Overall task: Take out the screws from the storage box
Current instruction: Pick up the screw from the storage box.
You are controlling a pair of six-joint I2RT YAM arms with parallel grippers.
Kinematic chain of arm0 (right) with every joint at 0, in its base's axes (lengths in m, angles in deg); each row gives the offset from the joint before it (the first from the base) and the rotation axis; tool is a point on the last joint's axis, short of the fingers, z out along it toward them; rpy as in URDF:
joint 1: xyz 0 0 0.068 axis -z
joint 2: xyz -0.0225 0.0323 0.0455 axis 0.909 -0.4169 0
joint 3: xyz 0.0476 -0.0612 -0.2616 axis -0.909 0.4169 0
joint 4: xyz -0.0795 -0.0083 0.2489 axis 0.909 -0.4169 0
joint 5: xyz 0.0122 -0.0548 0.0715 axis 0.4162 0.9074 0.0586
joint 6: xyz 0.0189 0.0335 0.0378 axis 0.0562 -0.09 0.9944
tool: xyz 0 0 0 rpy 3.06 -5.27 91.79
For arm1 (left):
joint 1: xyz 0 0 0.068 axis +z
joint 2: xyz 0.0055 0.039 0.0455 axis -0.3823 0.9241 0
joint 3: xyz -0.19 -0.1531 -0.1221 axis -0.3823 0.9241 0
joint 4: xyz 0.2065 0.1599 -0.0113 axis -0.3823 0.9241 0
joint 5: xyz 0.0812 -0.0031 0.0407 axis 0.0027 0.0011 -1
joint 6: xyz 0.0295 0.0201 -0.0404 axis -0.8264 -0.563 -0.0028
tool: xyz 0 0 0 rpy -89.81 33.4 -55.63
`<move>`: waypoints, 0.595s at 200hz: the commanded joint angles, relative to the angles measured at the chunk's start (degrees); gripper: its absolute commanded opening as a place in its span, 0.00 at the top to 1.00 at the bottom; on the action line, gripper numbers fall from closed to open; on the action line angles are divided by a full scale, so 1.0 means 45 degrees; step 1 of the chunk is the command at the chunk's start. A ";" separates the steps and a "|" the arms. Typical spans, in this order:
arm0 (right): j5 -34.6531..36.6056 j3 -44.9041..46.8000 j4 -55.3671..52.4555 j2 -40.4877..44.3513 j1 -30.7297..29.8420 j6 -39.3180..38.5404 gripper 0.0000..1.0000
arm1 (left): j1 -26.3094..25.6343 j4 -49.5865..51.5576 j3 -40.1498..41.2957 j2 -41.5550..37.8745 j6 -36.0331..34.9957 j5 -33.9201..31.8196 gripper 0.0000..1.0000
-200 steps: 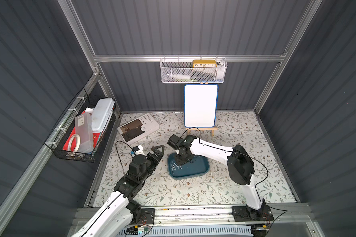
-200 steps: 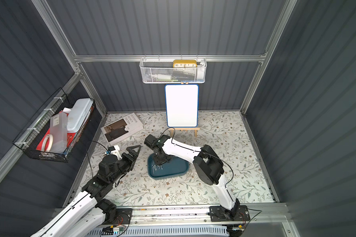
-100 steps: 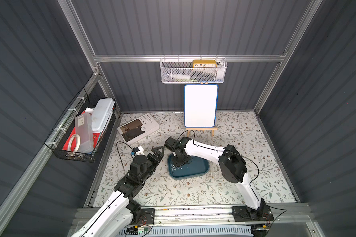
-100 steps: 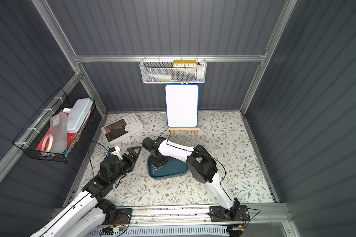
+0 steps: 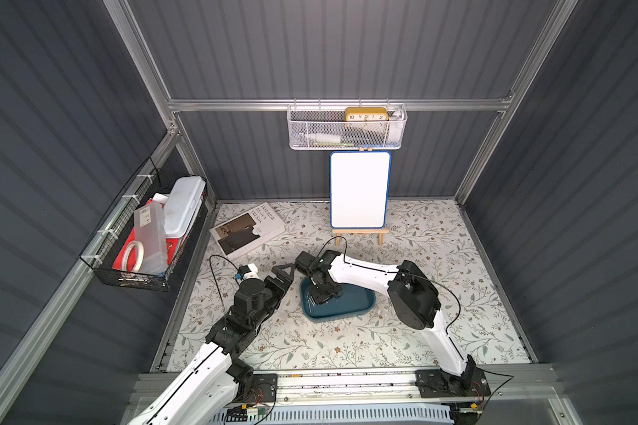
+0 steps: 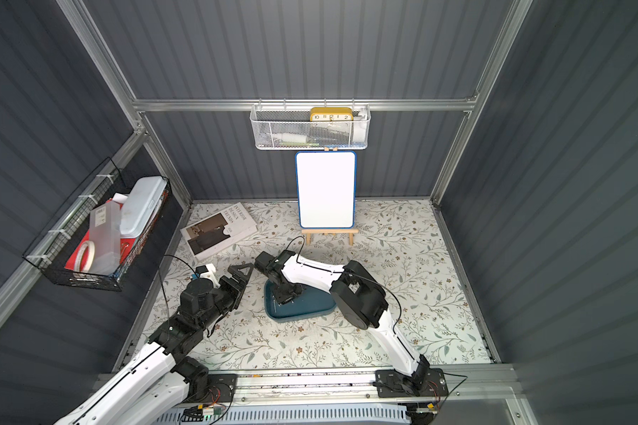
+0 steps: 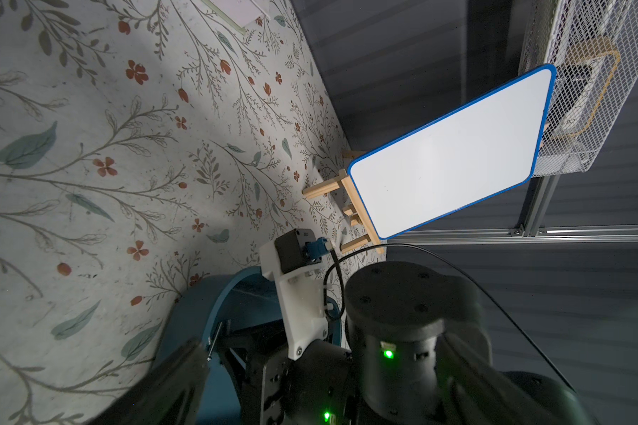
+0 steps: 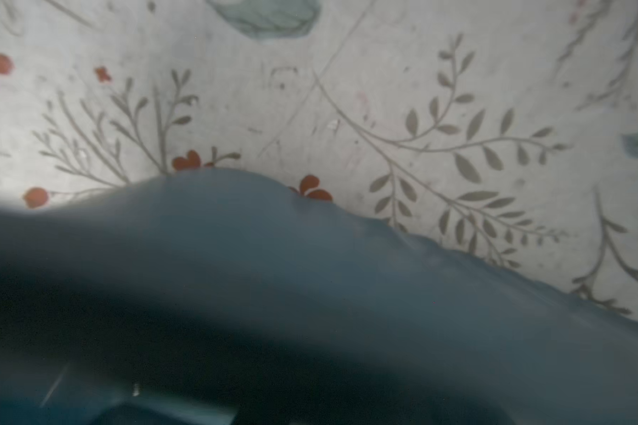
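The storage box (image 5: 358, 302) (image 6: 319, 304) is a shallow teal tray on the floral mat, seen in both top views. My right gripper (image 5: 322, 295) (image 6: 287, 295) points down into its left end, where thin silver screws (image 5: 312, 301) lie. In the left wrist view one screw (image 7: 213, 339) stands slanted beside the right gripper's dark fingers, inside the box rim (image 7: 207, 294). The right wrist view is blurred: box wall (image 8: 310, 276), a screw (image 8: 136, 389), jaws too dark to read. My left gripper (image 5: 286, 279) (image 6: 243, 281) (image 7: 325, 346) hangs open and empty just left of the box.
A book (image 5: 247, 230) lies at the back left. A whiteboard on a wooden easel (image 5: 360, 189) stands at the back. A black wire basket (image 5: 144, 235) hangs on the left wall and a white mesh basket (image 5: 347, 127) on the rear wall.
My right arm has swung a little to the left, carrying its gripper toward the box's left end. The left arm has stayed where it was.
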 commanded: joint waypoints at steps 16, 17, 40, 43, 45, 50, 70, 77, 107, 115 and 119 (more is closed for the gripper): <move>0.1024 0.0290 -0.0391 -0.0716 0.0025 0.0251 0.87 | -0.0041 -0.0137 0.0136 -0.0011 0.0098 0.0140 0.01; 0.1027 0.0285 -0.0382 -0.0726 0.0028 0.0264 0.87 | -0.0041 -0.0140 0.0136 -0.0011 0.0102 0.0141 0.01; 0.0916 0.0301 -0.0374 -0.0635 0.0186 0.0400 0.91 | -0.0049 -0.0313 0.0153 0.0007 0.0104 0.0136 0.01; 0.0893 0.0303 -0.0356 -0.0601 0.0201 0.0406 0.92 | -0.0057 -0.0318 0.0140 0.0009 0.0096 0.0131 0.01; 0.0868 0.0306 -0.0354 -0.0571 0.0205 0.0406 0.93 | -0.0045 -0.0328 0.0151 0.0004 0.0094 0.0139 0.01; 0.0795 0.0303 -0.0314 -0.0482 0.0240 0.0403 0.94 | -0.0043 -0.0347 0.0136 0.0018 0.0087 0.0153 0.01; 0.0755 0.0271 -0.0217 0.0003 0.0357 0.0375 0.97 | -0.0040 -0.0379 0.0078 0.0148 0.0048 0.0192 0.01; 0.0741 0.0242 -0.0192 0.0223 0.0410 0.0359 0.98 | -0.0042 -0.0413 0.0039 0.0169 0.0013 0.0215 0.01; 0.0841 0.0159 -0.0127 0.1353 0.0614 0.0351 0.99 | -0.0049 -0.0572 -0.0077 0.0340 -0.0293 0.0327 0.01; 0.0835 0.0213 -0.0051 0.1651 0.0650 0.0320 0.99 | -0.0041 -0.0644 -0.0079 0.0377 -0.0376 0.0374 0.01; 0.0834 0.0232 0.0000 0.1815 0.0655 0.0282 0.99 | -0.0053 -0.0695 -0.0079 0.0404 -0.0415 0.0386 0.01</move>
